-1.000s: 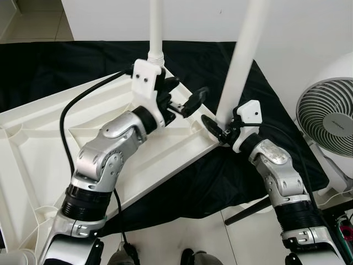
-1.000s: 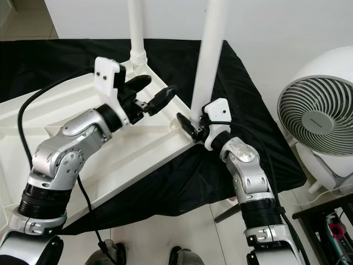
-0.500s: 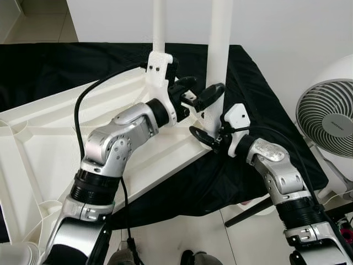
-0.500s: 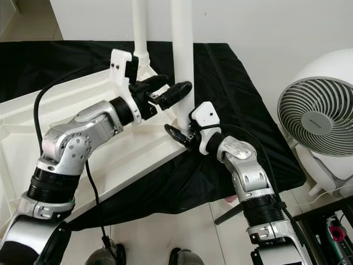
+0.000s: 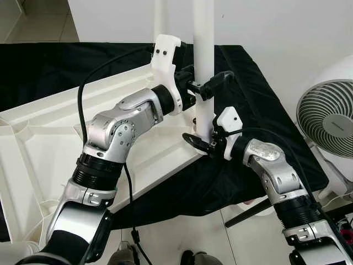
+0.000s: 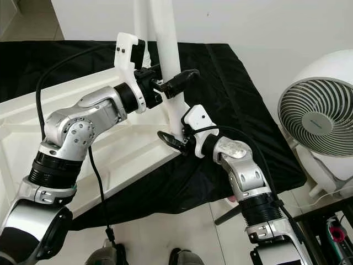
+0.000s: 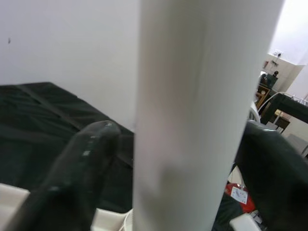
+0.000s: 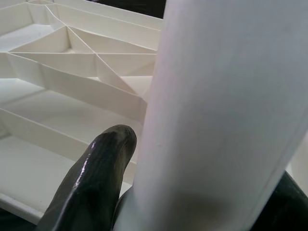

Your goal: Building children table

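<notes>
A white plastic tabletop (image 5: 44, 138) lies upside down on a black cloth (image 5: 259, 94), its ribbed underside (image 8: 62, 72) facing up. One white table leg (image 5: 160, 22) stands at the far corner. A second white table leg (image 5: 203, 33) stands upright at the near right corner. My right gripper (image 5: 201, 141) is shut on its base, one finger (image 8: 96, 183) pressed against the tube (image 8: 226, 110). My left gripper (image 5: 205, 87) is open around the same leg (image 7: 192, 120) higher up, with a finger (image 7: 82, 163) on each side.
A white fan (image 5: 331, 118) stands on the floor to the right, close to my right arm. Dark metal furniture legs (image 5: 248, 212) cross the tiled floor below the cloth's edge. A white wall rises behind the tabletop.
The near leg has swung from a rightward lean to upright and shifted left over the tabletop corner, carried by my right gripper. My left gripper reached over and put its open fingers around it.
</notes>
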Controlling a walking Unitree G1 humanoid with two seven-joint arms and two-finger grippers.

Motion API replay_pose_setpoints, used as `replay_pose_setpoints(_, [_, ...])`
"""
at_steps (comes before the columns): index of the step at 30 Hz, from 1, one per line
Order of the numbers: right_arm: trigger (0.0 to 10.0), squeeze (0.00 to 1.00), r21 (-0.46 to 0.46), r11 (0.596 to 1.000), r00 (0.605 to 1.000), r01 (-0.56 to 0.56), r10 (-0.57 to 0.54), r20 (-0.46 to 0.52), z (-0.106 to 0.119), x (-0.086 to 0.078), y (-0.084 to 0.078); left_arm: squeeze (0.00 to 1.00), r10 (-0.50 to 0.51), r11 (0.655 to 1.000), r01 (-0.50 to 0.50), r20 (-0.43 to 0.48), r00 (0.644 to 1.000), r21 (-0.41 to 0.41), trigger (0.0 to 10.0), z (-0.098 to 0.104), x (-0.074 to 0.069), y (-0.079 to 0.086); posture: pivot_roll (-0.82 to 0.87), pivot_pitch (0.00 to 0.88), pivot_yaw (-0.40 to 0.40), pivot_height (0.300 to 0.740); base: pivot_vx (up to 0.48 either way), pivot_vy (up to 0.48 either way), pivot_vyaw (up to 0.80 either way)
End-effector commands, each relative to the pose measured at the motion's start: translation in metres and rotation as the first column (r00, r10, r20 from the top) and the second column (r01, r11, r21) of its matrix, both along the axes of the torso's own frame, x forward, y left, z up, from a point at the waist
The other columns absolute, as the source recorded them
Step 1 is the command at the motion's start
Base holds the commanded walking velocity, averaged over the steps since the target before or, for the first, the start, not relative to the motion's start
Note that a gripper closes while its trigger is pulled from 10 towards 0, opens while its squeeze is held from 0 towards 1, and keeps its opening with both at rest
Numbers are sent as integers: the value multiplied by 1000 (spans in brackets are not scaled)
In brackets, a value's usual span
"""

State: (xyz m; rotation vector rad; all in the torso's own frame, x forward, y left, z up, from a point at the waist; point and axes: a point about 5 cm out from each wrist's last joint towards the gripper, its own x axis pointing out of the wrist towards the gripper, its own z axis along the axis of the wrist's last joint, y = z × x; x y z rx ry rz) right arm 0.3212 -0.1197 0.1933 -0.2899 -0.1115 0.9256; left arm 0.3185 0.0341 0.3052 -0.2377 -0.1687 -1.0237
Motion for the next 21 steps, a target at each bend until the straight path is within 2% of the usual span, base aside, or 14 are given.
replay_pose_setpoints(1, [10000,0,-18,1000,1000,-6,6,5,2,0,0,0,-274,961,271,69,959,46,0,1,-14,-12,102,109,-77,740,0,0,0])
replay_pose_setpoints(4, [10000,0,-17,1000,1000,-6,6,8,3,0,-1,0,-265,963,260,66,962,76,0,-1,-12,-13,102,107,-77,740,0,0,0])
replay_pose_setpoints(20, [10000,0,34,997,998,68,-68,2,6,7,-4,0,-236,968,228,72,969,104,0,1,-6,-12,102,85,-77,740,0,0,0])
replay_pose_setpoints(21, [10000,0,39,996,997,76,-76,11,7,8,-4,0,-228,969,219,74,971,113,9490,2,-4,-11,102,84,-76,740,0,0,0])
